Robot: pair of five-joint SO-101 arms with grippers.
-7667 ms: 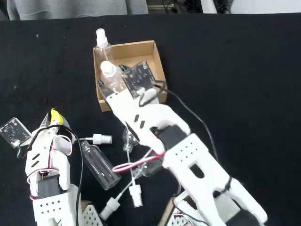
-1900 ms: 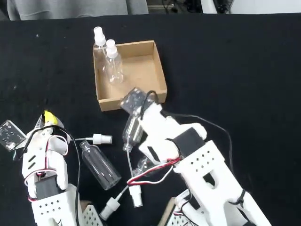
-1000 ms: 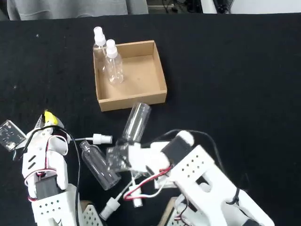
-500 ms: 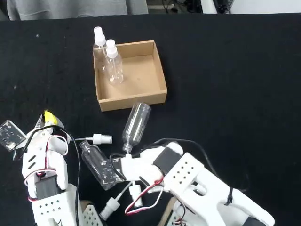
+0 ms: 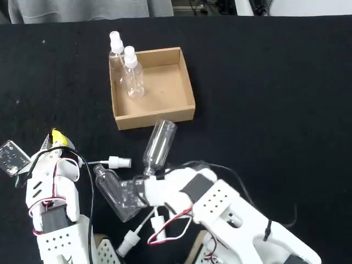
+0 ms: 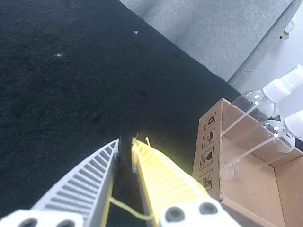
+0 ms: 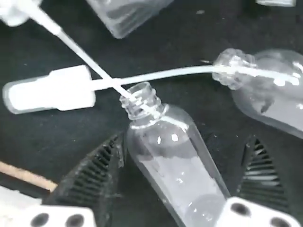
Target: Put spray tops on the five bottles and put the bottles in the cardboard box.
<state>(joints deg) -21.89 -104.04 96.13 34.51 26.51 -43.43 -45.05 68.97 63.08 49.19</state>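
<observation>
The right claw (image 5: 172,184) is low over the table (image 5: 275,110), a little toward 7 o'clock from its centre. It is spread wide, with one finger on each side of an uncapped bottle (image 7: 176,158) that lies flat on the table. The claw is not closed on this bottle, and I cannot tell if a finger touches it. The bottle's neck points toward 8 o'clock in the high view.

The left claw (image 6: 127,147) is at 10 o'clock from the right one, near the table edge. Its jaws are almost together with only a thin gap, and it holds nothing.

A second uncapped bottle (image 5: 160,142) lies at 12 o'clock from the right claw, with its neck toward 7 o'clock. One spray top (image 5: 119,162) lies at 10 o'clock from the right claw. Another spray top (image 5: 159,226) lies at 5 o'clock, and its thin tube reaches up to the second bottle's neck. A third spray top (image 5: 127,241) lies at 6 o'clock.

The cardboard box (image 5: 157,118) sits farther off at 12 o'clock. Two capped bottles (image 5: 132,74) stand in its corner at 10 o'clock, one just behind the other.
</observation>
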